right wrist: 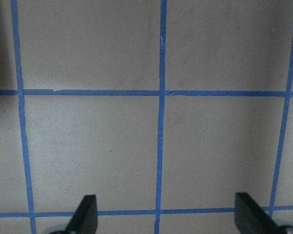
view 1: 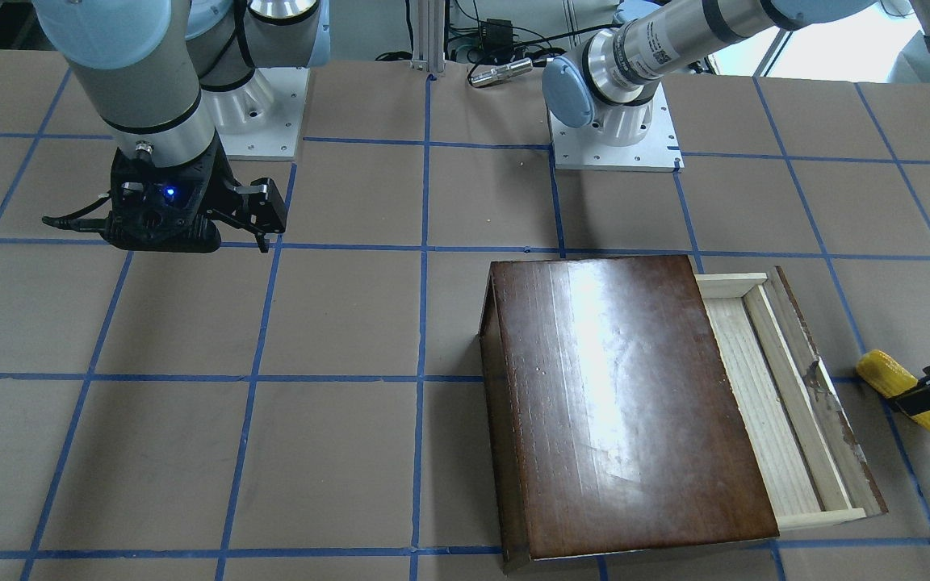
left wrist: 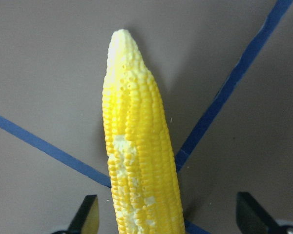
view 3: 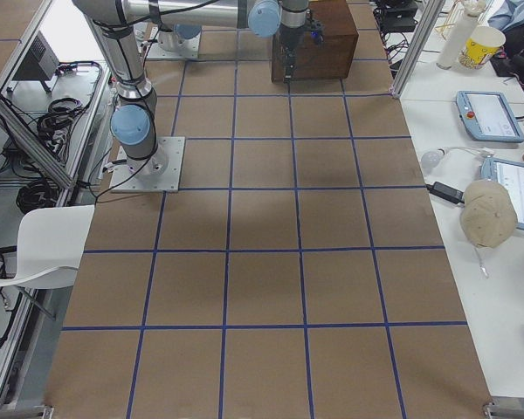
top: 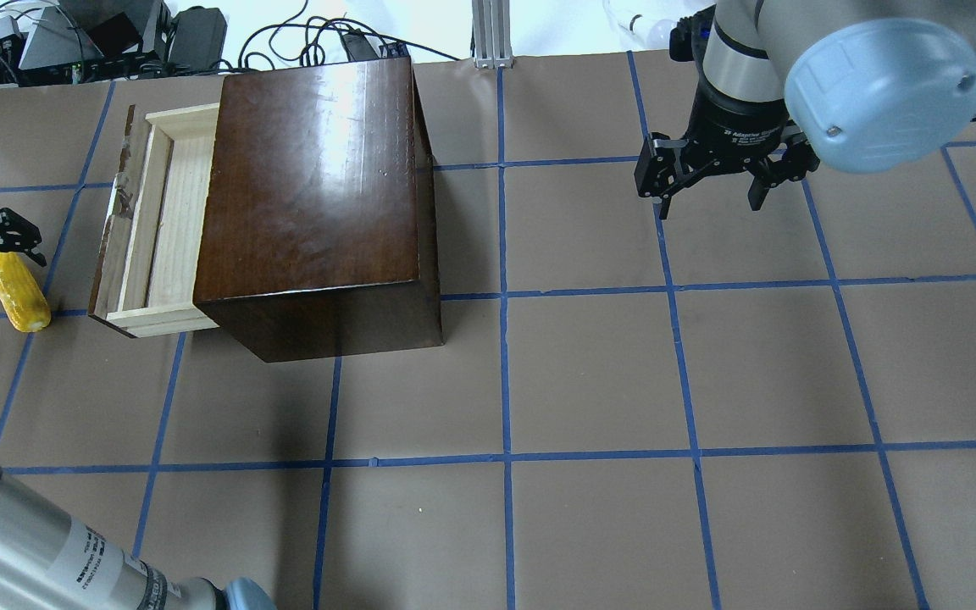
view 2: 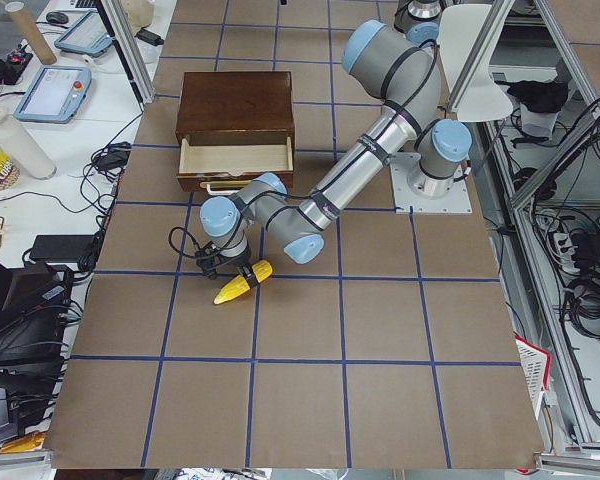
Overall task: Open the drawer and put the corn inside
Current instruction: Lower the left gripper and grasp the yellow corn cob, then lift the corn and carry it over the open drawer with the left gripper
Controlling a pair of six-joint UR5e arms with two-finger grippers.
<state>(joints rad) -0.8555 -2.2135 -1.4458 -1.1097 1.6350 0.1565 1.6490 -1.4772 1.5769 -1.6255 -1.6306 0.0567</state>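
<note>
Governing relation: the corn (left wrist: 139, 161) lies directly beneath the left end effector (left wrist: 168, 217), between its fingers, on the counter (top: 590, 373) near its left end; the drawer (top: 162, 220) is just to the robot's right of it, pulled partway out of the box (top: 318, 186), with a narrow strip of pale tray exposed.

Long axis of the corn: oblique to the drawer's front panel; the blunt end points toward the panel and the robot's edge of the counter, the tapered tip toward the left end and far edge.

Left end effector state: released; the wrist view shows a gap between each finger and the cob, with the fingers set across the long axis.

Left arm pose: stretched low toward the left end of the counter, wrist pointing down.

Right end effector (top: 708, 206): released, holding nothing, hanging above bare counter on the robot's right half, well apart from the box; the left arm is therefore the nearer one.

Judgement: the coming move requires closing on the cob, then lifting it over the front panel and turning it parallel to the tray.
</note>
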